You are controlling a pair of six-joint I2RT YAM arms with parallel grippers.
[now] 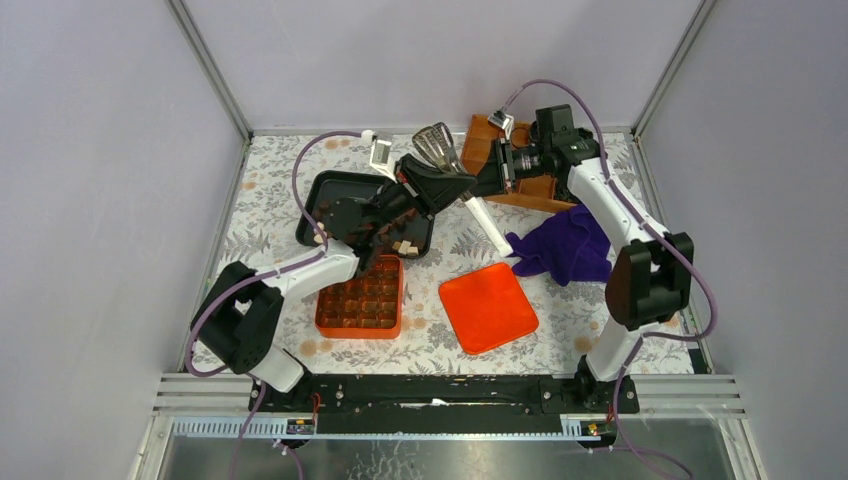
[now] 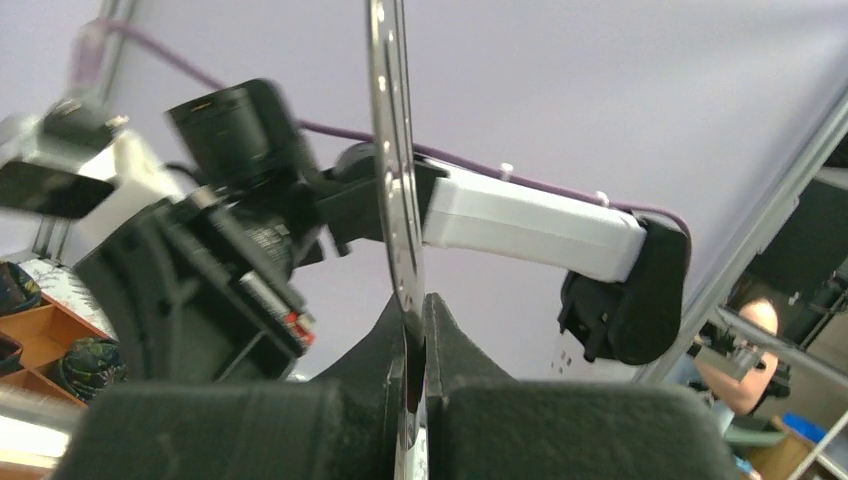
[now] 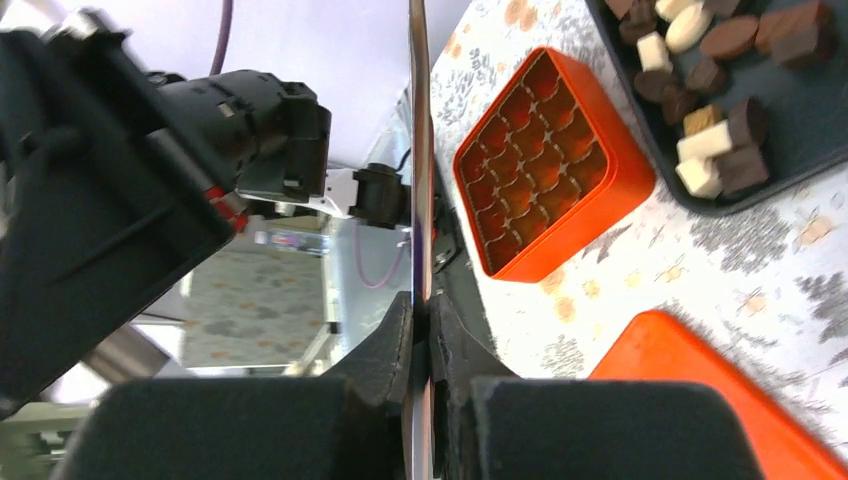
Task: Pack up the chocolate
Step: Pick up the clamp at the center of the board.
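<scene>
I held the white-handled slotted metal spatula (image 1: 437, 148) two-handed.
Left gripper (image 2: 412, 330) and right gripper (image 3: 420, 320) each clamped its thin metal, beside the black tray (image 1: 335, 178) of brown-and-cream chocolate (image 3: 715, 165).

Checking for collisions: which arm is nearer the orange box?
Left. The left arm passes the box's far-left corner; the right arm is far right, beyond the lid.

Overhead camera behind the arms, facing down on the whole counter (image 1: 270, 220), left wrist tilted up toward right arm (image 2: 530, 225), right wrist close, angled down, sharing orange box (image 3: 550, 165) and chocolate (image 3: 745, 120) with overhead
</scene>
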